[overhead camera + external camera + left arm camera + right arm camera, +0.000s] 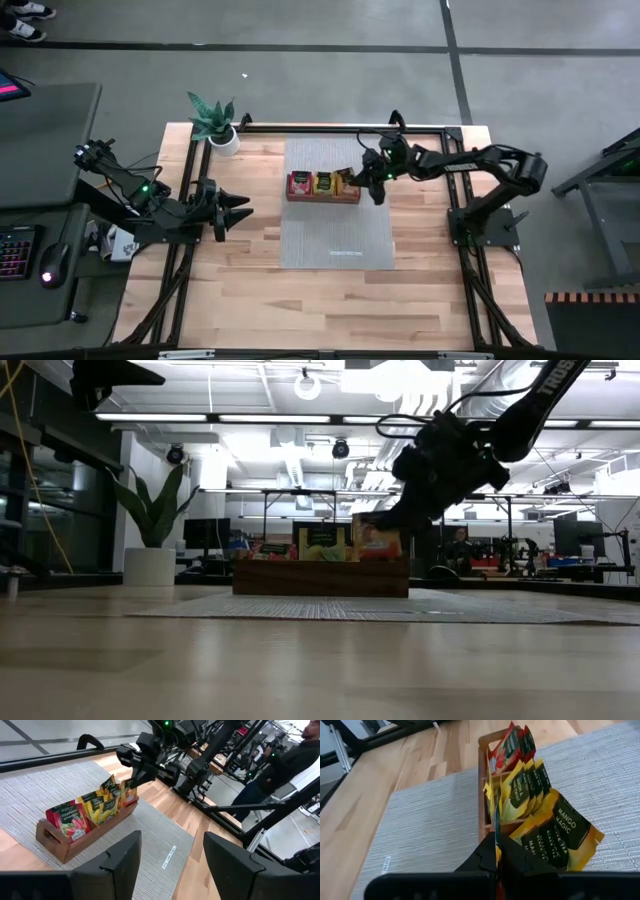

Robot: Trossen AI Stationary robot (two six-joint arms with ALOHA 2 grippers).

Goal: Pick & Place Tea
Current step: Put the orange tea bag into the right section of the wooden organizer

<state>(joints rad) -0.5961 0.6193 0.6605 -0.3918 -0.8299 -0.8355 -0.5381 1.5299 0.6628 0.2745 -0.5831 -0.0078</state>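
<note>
A brown wooden tray (323, 198) stands on a grey mat (335, 240) and holds the tea. Red packets (70, 820) fill its left end, yellow ones (97, 805) its middle, and orange-yellow "Mango Magic" ones (560, 827) its right end. All stand on edge. My right gripper (375, 190) is at the tray's right end, slanting down, shut on one orange-yellow packet (128, 785). My left gripper (245, 208) hovers open left of the mat, pointing at the tray, with nothing between its fingers (125, 855). My right gripper pinches one tea packet between its two fingers, which come slanting down from the table's right side. The wrist view shows the packet edge-on as a thin yellow line (496, 820) running out from the fingertips. Its lower part reaches the tray's right-end compartment; whether it rests there I cannot tell.
A potted plant (215, 122) stands at the table's far left corner. Black frame rails (340, 128) run along the table's far edge and sides. A person (280, 765) is in the room beyond the table. Bare wood lies in front of the mat.
</note>
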